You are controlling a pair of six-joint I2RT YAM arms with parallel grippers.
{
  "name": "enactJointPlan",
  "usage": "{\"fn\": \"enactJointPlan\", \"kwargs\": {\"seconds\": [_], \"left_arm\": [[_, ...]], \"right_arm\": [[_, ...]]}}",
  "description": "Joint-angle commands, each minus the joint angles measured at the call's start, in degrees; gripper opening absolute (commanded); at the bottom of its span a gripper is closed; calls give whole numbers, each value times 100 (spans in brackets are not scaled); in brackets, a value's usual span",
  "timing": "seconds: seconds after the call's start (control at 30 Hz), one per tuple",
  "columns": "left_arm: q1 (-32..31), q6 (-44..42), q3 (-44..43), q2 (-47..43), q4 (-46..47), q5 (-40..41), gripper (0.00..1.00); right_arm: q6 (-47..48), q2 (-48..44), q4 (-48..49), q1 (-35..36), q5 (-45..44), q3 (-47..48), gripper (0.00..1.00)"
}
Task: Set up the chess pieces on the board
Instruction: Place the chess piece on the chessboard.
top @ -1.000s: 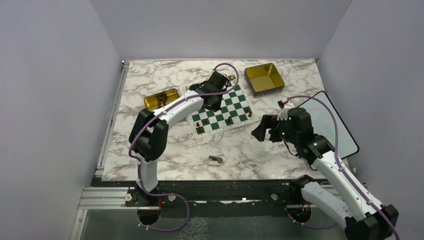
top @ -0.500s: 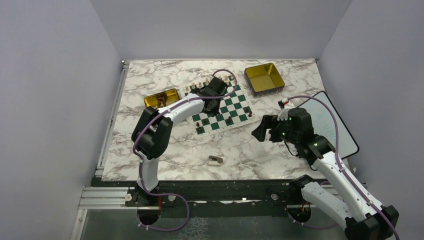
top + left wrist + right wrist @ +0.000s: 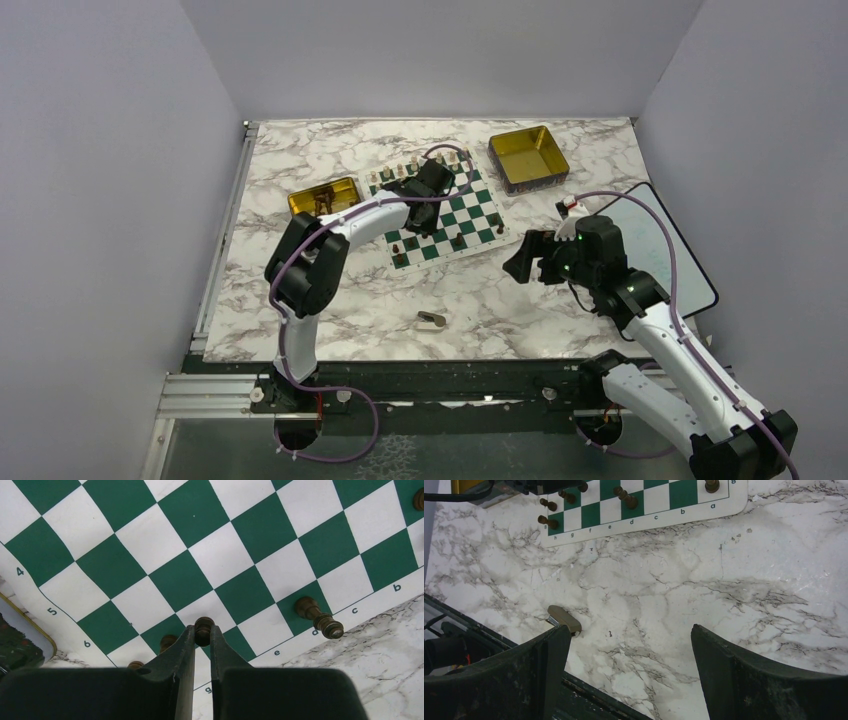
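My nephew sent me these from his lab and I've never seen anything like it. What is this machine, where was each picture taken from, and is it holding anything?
These are two robot arms bolted at the near edge of a marble table. The wide picture comes from a fixed camera above. The other two come from a camera on each wrist. On the table lie a green-and-white chessboard, a square gold tin, a narrower gold tin and a small tan object. The left gripper is shut on a dark chess piece over the chessboard. The right gripper hangs open over bare marble, holding nothing.
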State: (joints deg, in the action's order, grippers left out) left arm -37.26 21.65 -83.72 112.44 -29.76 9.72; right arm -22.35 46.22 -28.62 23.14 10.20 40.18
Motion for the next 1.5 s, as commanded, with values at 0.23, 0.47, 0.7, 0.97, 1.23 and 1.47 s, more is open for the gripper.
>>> {"fn": "enactJointPlan", "kwargs": {"seconds": [0.23, 0.47, 0.7, 0.97, 1.23, 1.47], "left_arm": [[1, 42, 144, 112, 198, -41, 12], [-1, 28, 181, 118, 207, -75, 13], [2, -27, 167, 107, 251, -84, 12], [-1, -12, 114, 181, 251, -118, 12], [-1, 60, 72, 179, 273, -157, 19], [2, -98, -27, -34, 128, -119, 28]], "right_arm": [[57, -41, -98, -25, -27, 102, 96], [12, -19, -45, -27, 13, 54, 96], [22, -54, -71, -23, 11, 33, 96], [28, -42, -48, -22, 19, 39, 96], [-23, -54, 25, -21, 45, -31, 96], [34, 12, 28, -27, 128, 74, 96]]}}
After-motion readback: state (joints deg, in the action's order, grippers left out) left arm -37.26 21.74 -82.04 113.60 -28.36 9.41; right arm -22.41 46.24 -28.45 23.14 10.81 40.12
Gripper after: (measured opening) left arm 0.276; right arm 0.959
